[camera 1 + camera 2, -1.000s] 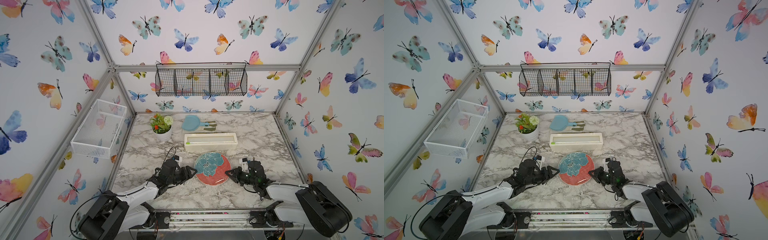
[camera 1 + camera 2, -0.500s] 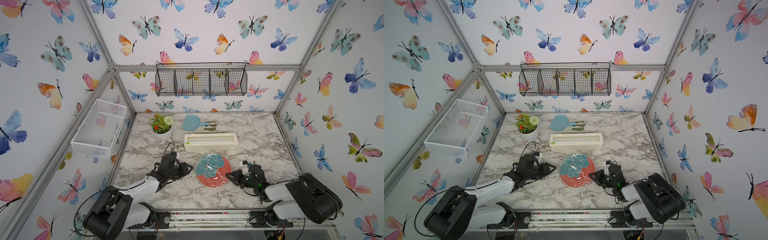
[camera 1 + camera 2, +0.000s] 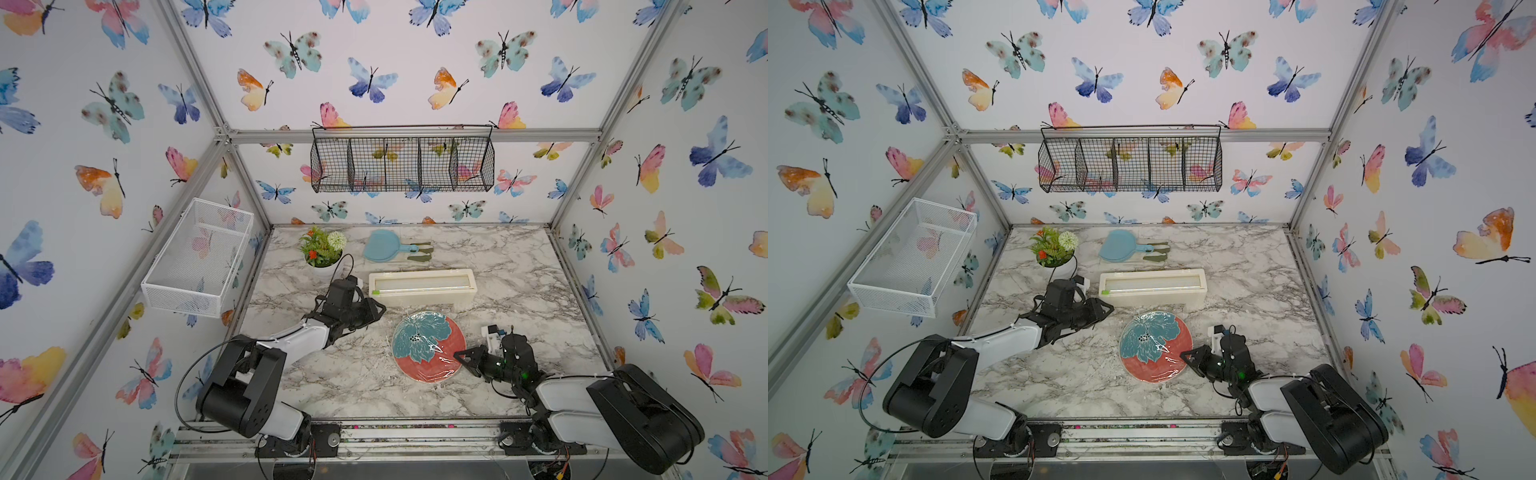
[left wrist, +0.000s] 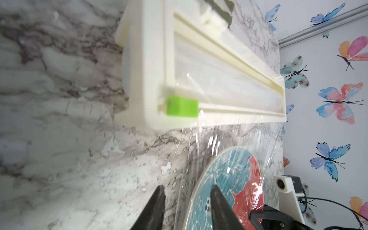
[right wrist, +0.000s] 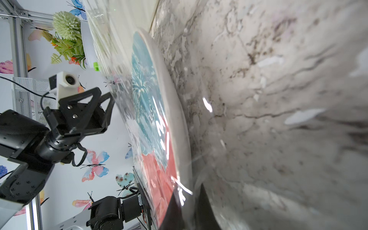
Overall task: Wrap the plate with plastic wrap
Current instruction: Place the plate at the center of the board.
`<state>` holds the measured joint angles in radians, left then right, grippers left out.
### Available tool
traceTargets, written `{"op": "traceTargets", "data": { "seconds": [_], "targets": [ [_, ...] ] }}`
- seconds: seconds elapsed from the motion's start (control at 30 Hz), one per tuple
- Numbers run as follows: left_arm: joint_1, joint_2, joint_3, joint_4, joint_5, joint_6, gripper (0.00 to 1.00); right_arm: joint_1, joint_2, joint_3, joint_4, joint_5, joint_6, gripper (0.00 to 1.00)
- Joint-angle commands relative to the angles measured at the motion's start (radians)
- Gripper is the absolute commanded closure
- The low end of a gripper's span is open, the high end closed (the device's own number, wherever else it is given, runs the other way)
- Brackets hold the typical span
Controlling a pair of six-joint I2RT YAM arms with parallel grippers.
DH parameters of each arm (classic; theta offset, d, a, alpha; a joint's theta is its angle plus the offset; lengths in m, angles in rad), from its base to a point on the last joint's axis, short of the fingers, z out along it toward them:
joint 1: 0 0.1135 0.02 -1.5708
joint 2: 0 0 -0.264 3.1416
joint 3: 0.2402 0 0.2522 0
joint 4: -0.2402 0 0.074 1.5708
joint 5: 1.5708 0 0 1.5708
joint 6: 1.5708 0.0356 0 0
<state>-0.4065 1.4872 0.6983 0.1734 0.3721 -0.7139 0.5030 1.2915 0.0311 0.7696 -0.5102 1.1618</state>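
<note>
Marble tabletop (image 3: 332, 382) inside a butterfly-papered enclosure; both arms sit low over it.

Left gripper (image 3: 380, 311): just beside the left end of the cream dispenser (image 3: 422, 286), apart from the plate. In its wrist view the jaws stand partly apart, with nothing between them that I can make out.

Plate (image 3: 428, 347): flat on the table just in front of the dispenser. Plastic wrap (image 4: 219, 137) comes off the dispenser's front edge and lies crinkled over the plate's face, with glare streaks across the flower.

Right gripper (image 3: 457, 356): at the plate rim nearest the right arm, jaws closed. Film runs into the pinch, so I judge it is holding the wrap's free edge. Cannot tell whether the rim is caught too.

Progress (judgement):
- Done: film drawn out and laid over the plate.
- Sheet not yet cut free. The green tab (image 4: 182, 105) sits at the dispenser's left end, so the cutting stroke looks unstarted.
- Left to do: cut the sheet, then tuck its edges around the rim.

Views:
- Both top views give the layout, but the film shows only as a faint sheen on the plate.
- Both wrist views show the sheet bridging dispenser and plate, and the left one the tab clearly.
- Only the right wrist view shows the pinch at the rim.
</note>
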Motion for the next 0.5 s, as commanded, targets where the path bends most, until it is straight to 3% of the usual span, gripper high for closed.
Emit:
{"op": "traceTargets", "data": {
  "seconds": [0.0,0.2,0.23,0.3,0.47],
  "targets": [
    [0.016,0.017,0.038,-0.041,-0.007,0.052,0.64,0.005,0.015,0.018,0.084,-0.085,-0.033,0.98],
    [0.017,-0.014,0.044,-0.090,-0.020,0.069,0.66,0.005,0.020,0.015,0.039,-0.051,-0.026,0.92],
    [0.018,-0.025,0.047,-0.102,-0.027,0.073,0.66,0.005,0.007,0.021,0.015,-0.043,-0.025,0.87],
    [0.020,-0.048,0.058,-0.127,-0.042,0.082,0.66,0.006,-0.041,0.039,-0.065,-0.023,-0.028,0.66],
    [0.037,-0.093,0.114,-0.199,-0.079,0.110,0.64,0.005,-0.248,0.146,-0.454,0.103,-0.101,0.46]
  ]
}}
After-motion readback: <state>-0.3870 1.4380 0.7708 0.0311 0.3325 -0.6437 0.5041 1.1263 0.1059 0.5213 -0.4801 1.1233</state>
